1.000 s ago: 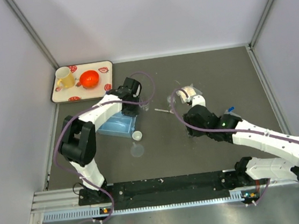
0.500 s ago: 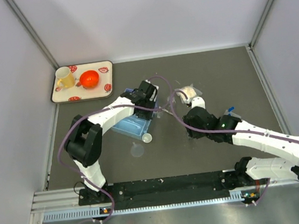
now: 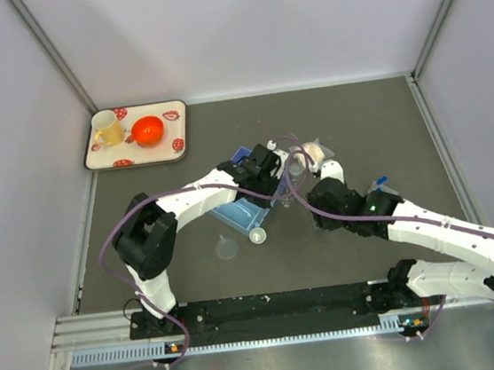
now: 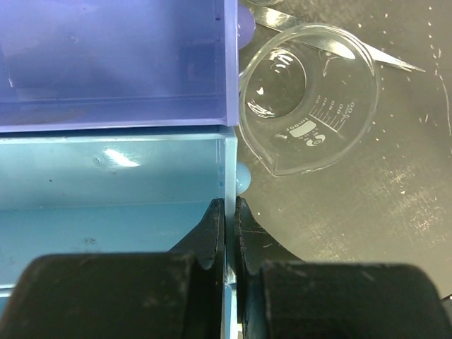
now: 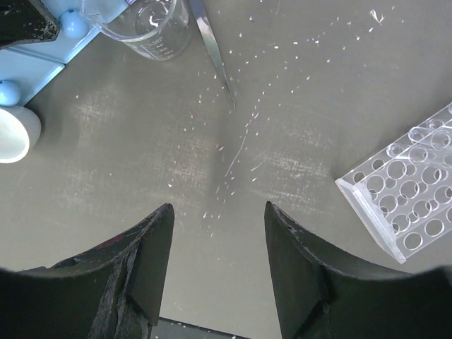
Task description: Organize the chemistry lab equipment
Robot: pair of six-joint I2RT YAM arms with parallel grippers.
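My left gripper point(image 4: 229, 212) is shut on the thin side wall of a light blue tray point(image 4: 106, 205); in the top view my left gripper point(image 3: 269, 182) holds this tray point(image 3: 237, 211) at mid-table. A darker blue tray point(image 4: 113, 63) lies against it. A clear beaker point(image 4: 311, 106) lies just right of the trays, with thin metal tweezers point(image 4: 339, 49) behind it. My right gripper point(image 5: 219, 226) is open and empty over bare table, also seen from above point(image 3: 313, 199). The gridded clear tube rack point(image 5: 409, 191) is to its right. A small white cup point(image 5: 14, 134) sits by the tray's corner.
A patterned serving tray point(image 3: 105, 156) at the back left holds a yellow mug point(image 3: 109, 129) and an orange-red bowl point(image 3: 147, 129). A clear round dish point(image 3: 227, 248) lies near the front. A blue-capped tube point(image 3: 380, 181) lies behind the right arm. Walls enclose the table.
My left arm has dragged the blue tray to the right, toward my right gripper. The small white cup has slid right along with it. The right arm has barely moved.
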